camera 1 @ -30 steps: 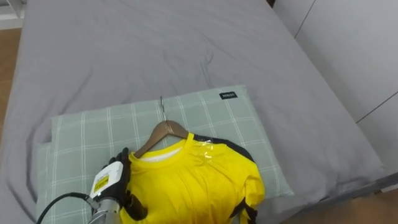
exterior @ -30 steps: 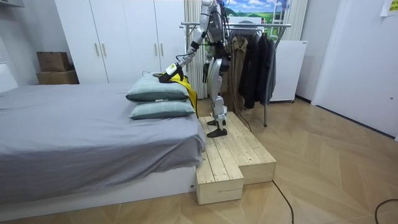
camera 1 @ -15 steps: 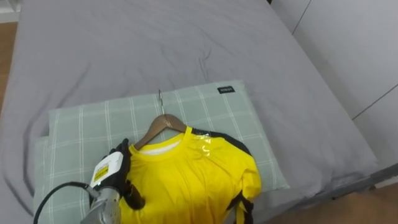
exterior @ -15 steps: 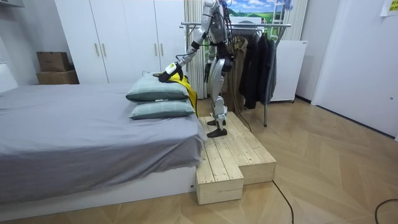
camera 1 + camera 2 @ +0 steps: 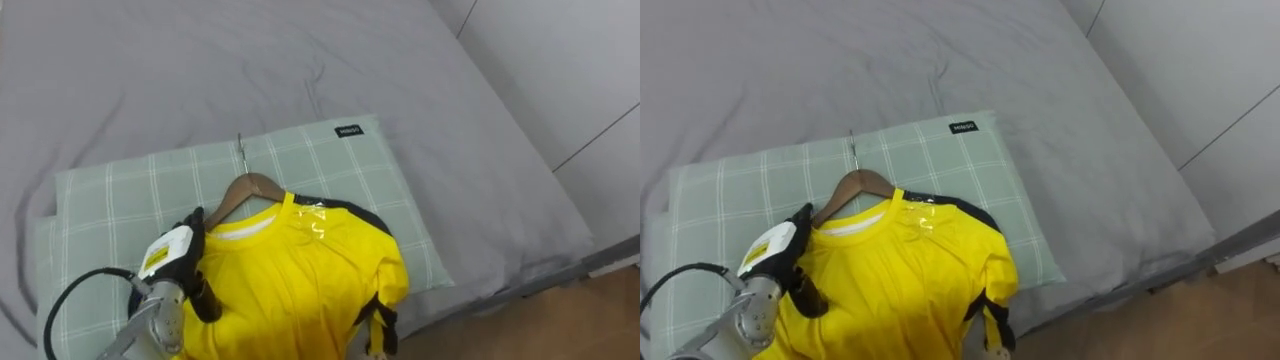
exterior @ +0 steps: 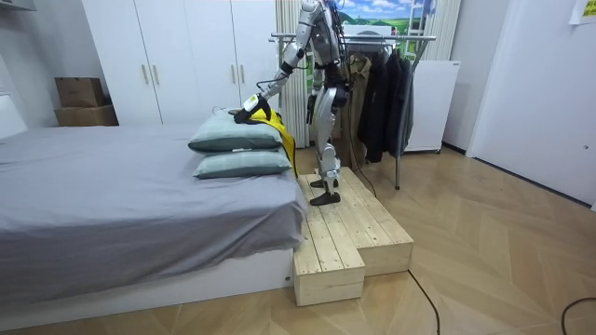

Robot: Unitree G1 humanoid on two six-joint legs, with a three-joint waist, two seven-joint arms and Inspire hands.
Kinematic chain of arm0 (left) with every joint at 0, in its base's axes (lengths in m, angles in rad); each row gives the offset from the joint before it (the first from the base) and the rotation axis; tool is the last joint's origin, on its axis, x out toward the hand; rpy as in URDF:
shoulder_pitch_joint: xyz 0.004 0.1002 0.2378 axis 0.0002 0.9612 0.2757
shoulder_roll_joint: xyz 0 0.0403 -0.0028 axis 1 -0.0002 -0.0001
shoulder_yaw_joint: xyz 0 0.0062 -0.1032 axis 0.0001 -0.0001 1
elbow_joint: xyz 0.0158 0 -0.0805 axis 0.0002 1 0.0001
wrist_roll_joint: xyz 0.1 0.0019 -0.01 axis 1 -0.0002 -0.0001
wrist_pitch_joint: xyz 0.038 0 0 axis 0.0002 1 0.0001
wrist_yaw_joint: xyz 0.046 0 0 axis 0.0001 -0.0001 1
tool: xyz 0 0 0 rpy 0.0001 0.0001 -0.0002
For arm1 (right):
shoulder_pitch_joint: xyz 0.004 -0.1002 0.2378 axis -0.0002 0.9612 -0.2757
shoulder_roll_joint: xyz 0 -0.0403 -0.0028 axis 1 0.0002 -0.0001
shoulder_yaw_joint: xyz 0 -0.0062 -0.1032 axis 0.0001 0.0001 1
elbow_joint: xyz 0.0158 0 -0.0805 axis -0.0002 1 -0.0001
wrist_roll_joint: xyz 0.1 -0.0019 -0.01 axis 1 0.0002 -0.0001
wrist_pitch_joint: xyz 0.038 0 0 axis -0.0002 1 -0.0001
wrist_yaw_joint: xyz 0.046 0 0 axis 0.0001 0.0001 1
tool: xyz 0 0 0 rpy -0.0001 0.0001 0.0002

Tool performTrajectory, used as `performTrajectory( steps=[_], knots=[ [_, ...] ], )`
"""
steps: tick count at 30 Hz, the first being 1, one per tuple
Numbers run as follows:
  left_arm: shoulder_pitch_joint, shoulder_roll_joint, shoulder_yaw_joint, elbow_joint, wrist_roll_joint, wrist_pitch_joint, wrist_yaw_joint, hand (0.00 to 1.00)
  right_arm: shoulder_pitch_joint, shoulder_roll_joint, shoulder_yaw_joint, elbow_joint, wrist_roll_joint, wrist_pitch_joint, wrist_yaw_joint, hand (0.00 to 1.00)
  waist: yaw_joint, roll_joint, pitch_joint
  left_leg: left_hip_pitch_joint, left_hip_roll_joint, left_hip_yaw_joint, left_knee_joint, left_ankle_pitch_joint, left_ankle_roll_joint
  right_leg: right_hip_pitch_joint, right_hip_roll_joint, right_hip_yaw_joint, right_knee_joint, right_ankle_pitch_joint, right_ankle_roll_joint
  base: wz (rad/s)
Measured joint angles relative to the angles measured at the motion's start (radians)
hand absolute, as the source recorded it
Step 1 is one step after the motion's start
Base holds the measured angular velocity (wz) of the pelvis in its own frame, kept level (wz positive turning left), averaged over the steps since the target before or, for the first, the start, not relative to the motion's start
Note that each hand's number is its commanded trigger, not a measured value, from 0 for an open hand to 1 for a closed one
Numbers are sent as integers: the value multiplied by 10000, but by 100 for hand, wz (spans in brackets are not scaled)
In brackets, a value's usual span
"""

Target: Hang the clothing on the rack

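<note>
The left hand (image 5: 178, 262) lay on the yellow shirt (image 5: 300, 275) at its shoulder; whether it gripped could not be told. The shirt sat on its hanger (image 5: 245, 188) atop the pillow (image 5: 340, 170) on the bed (image 5: 480, 150). A sound lift needed the hanger's arm clasped through the cloth and raised level.

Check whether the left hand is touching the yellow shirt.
Touching. The left eye view shows the left hand with its dark fingers against the shoulder of the shirt, with no gap between them.
</note>
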Motion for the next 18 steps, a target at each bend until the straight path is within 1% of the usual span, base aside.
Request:
performTrajectory(
  steps=[2,4,7,10,12,13,18],
  knots=[
    [-74,25,-76,0,2,80,-140,0,3,-27,3,-73,-1,1,9,0,0,27,16,3,7,8,-7,0,-1,-6,6,1,2,0,0,0],
    [-190,39,-122,0,6,244,-310,0,7,-31,3,-69,-10,-6,42,0,-4,34,17,-5,16,8,1,1,-3,-4,16,3,2,0,0,0],
    [-502,39,-193,1,0,428,-607,0,7,-125,33,-79,-28,-16,43,0,-6,132,30,-46,16,7,106,0,-1,-1,7,10,37,1,-1,0],
    [-818,42,-204,0,4,443,-619,0,32,-225,34,-84,-28,-20,-5,0,-4,289,15,-14,8,16,117,1,4,17,-1,39,72,16,18,0],
    [-926,76,-203,-1,-13,443,-619,0,31,-283,31,-92,-19,-15,-10,0,22,347,12,51,15,103,101,3,6,18,4,135,100,19,22,-14],
    [-915,112,-203,1,-41,475,-625,0,37,-299,29,-99,-8,-7,-6,0,40,352,16,163,31,217,57,3,6,16,8,245,201,19,23,-22],
    [-916,165,-200,5,-202,499,-810,0,62,-317,26,-99,23,1,74,0,40,345,2,417,35,524,-121,52,6,37,14,499,222,18,24,-18]
  ],
)
